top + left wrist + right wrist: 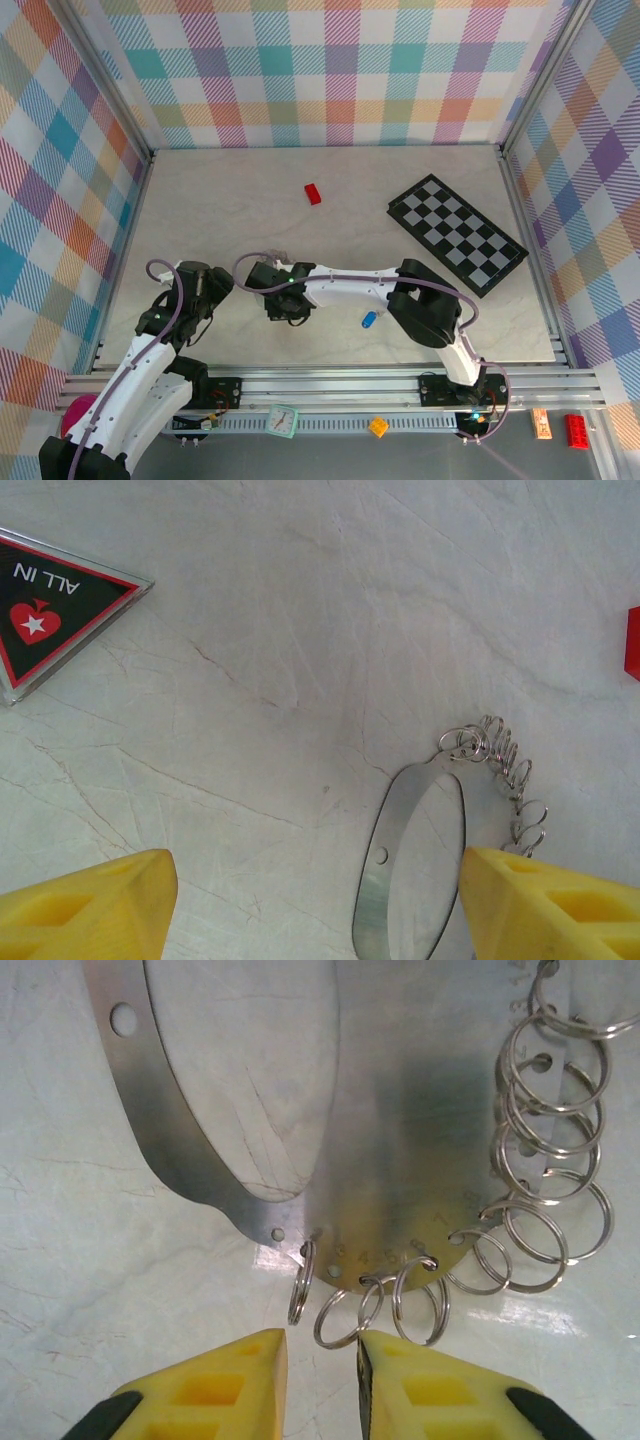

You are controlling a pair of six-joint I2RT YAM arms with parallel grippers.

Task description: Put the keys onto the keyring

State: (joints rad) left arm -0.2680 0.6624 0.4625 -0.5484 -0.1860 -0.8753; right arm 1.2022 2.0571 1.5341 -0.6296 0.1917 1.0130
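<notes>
The keyring (400, 1140), a flat metal loop hung with small split rings (555, 1230), is laid on the table (250, 630) between the two grippers. The left gripper (315, 905) is held spread wide with nothing gripped, while the right gripper (322, 1360) is drawn almost together, a narrow empty gap showing just near of the rings. The blue-headed key (368, 320) is seen apart, right of the keyring.

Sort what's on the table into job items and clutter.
For the job:
- keyring
- blue-headed key

Just lying about:
- red brick
- chequered board
- triangular "ALL IN" token
</notes>
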